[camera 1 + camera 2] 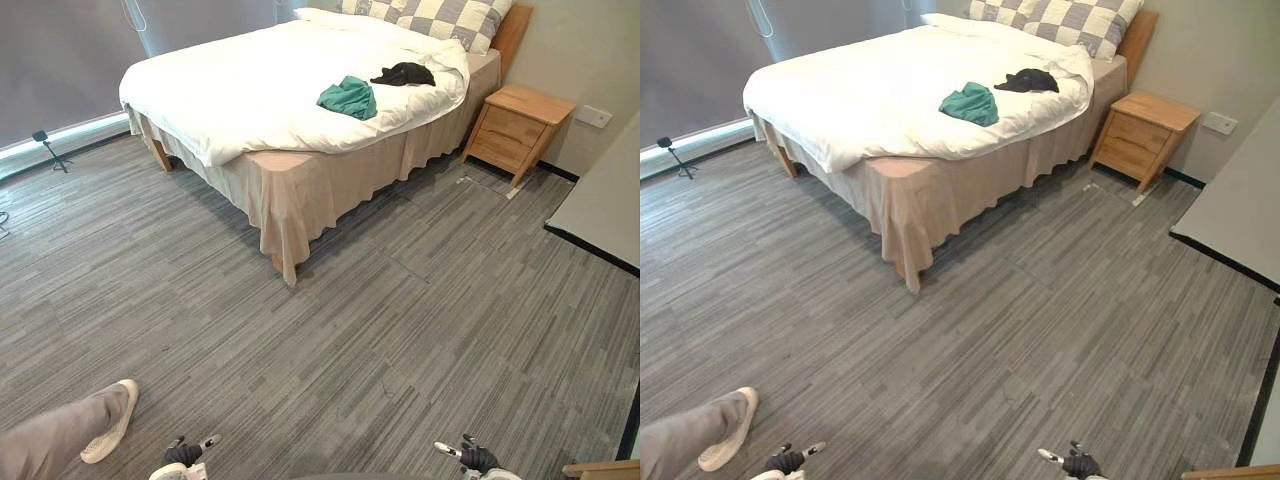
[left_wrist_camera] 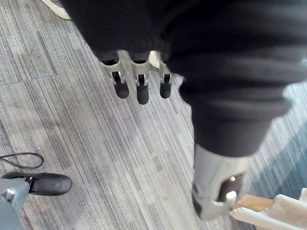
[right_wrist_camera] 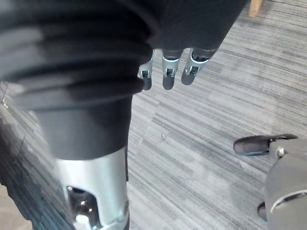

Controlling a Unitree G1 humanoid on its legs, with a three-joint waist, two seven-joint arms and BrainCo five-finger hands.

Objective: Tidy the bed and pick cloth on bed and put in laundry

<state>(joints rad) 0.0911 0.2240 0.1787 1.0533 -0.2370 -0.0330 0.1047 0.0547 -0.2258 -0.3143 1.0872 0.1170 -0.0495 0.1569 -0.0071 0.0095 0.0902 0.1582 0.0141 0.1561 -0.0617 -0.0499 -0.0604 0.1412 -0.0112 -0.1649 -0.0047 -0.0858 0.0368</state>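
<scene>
A: Left eye view. Where is the laundry?
B: A teal cloth point(image 1: 349, 97) lies bunched on the white duvet point(image 1: 250, 90) of the bed point(image 1: 300, 195), toward the right edge. A black cloth point(image 1: 405, 74) lies just beyond it, nearer the checked pillows point(image 1: 440, 18). The left hand point(image 1: 184, 456) and right hand point(image 1: 476, 459) sit at the frame's bottom edge, well apart from the bed across the floor point(image 1: 400, 330). Both cloths lie ahead, slightly to the robot's right.

A: Right eye view. Axis?
B: The teal lump has no marked long axis. The black one runs longer across the bed's width. A nightstand point(image 1: 1140, 125) stands just beside the bed's right side. A person's shoe point(image 1: 725, 430) is near the left hand.

A: Left wrist view?
B: Its fingers point(image 2: 140, 88) hang straight, slightly apart, holding nothing, with floor beneath.

A: Right wrist view?
B: Its fingers point(image 3: 168, 76) are likewise straight and empty. Judgement: the right hand is marginally nearer the cloths, but a walk to the bed must come first.

A: Any writing?
B: None legible on the cloths or furniture.
</scene>
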